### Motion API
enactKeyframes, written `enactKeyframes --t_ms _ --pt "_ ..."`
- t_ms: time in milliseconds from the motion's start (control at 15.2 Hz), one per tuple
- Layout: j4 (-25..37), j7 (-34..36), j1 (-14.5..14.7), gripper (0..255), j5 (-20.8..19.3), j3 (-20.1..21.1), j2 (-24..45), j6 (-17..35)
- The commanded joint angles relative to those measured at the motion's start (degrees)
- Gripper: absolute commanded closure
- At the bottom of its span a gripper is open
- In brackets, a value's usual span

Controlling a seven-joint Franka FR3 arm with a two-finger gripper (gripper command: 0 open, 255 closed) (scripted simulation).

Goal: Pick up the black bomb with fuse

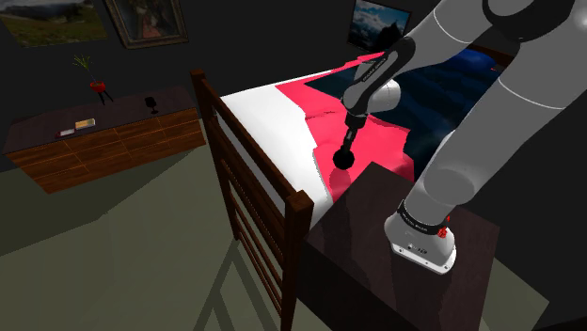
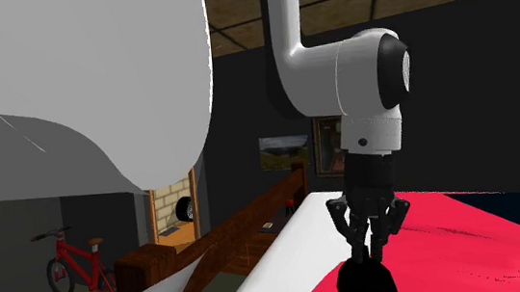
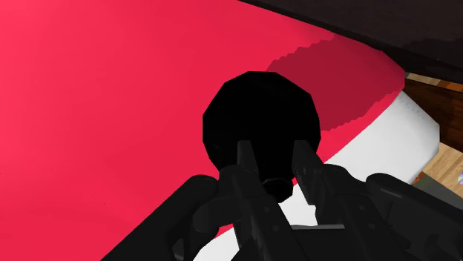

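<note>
Most of job's looking done: gripper (image 3: 273, 159) is pinching bomb (image 3: 260, 122) by its neck, hanging it just above bed (image 1: 268, 118), prob. only more lifting remaining.

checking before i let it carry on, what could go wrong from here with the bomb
1. The pincer seems to clasp the black bomb only by the small neck on top, so the round body could slip out or swing.
2. It hangs near the edge of the red cover; if dropped, it might roll off the bed toward the floor.
</note>
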Motion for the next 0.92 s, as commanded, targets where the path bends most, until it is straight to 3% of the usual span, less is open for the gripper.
enactKeyframes --t_ms 0,396,858 --pt "-0.05 -0.02 0.01 255 0.02 0.00 0.04 0.03" --pt "0.09 -0.12 0.04 255 0.13 -0.03 0.17 0.02" --pt "0.92 3.92 -1.89 255 -4.92 1.16 -6.65 -7.07"
